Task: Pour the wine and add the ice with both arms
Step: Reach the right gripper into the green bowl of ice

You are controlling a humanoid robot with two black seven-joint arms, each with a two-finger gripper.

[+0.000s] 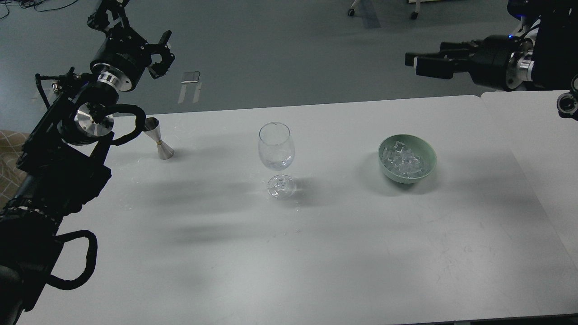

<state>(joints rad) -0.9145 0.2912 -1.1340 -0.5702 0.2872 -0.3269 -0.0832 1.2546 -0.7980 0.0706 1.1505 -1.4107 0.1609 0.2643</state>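
An empty clear wine glass (276,149) stands upright at the table's middle. A green bowl (428,168) with ice cubes (404,161) sits to its right. A small metal jigger (159,144) stands at the far left of the table. My left gripper (131,25) is open and empty, raised high above and behind the jigger. My right gripper (414,62) points left, high above the table's far edge behind the bowl. It looks open and holds nothing.
The white table (316,253) has a second white table (537,131) butted against its right side. A beige checked seat (8,174) sits at the left edge. Grey floor lies beyond the far edge.
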